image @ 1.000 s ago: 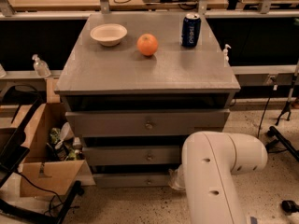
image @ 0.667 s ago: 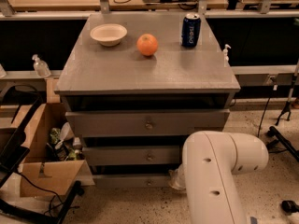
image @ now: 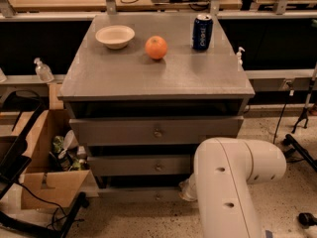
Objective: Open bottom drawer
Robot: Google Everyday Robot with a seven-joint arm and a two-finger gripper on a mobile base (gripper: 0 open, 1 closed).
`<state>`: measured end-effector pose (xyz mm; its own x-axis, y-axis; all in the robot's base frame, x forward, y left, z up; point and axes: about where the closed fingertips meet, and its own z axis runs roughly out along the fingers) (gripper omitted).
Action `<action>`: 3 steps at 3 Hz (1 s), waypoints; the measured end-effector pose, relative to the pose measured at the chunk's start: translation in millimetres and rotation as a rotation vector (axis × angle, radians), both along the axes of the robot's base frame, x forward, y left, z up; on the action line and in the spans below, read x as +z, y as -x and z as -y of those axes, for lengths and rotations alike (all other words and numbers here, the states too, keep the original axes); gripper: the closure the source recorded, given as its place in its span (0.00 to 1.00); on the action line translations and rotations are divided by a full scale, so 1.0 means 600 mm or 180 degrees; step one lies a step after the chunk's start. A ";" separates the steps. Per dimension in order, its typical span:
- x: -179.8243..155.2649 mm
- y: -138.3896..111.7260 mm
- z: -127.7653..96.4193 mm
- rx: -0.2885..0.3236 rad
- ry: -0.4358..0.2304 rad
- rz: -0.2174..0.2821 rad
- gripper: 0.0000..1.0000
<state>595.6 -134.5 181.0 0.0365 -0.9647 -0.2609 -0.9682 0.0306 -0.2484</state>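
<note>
The grey cabinet has three wide drawers. Its bottom drawer is the lowest strip of grey front, just above the floor, with a small round knob at its centre. My white arm comes in from the lower right and covers the drawer's right end. The gripper is mostly hidden behind the arm; only a pale part shows low against the drawer front, right of the knob.
On the cabinet top stand a white bowl, an orange and a blue can. An open cardboard box with clutter sits on the floor to the left. Cables and stand legs lie on the right.
</note>
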 end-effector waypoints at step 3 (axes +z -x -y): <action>0.002 0.000 0.000 0.0000 0.0000 0.0000 1.00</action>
<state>595.6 -134.4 182.5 0.0364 -0.9646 -0.2610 -0.9682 0.0306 -0.2483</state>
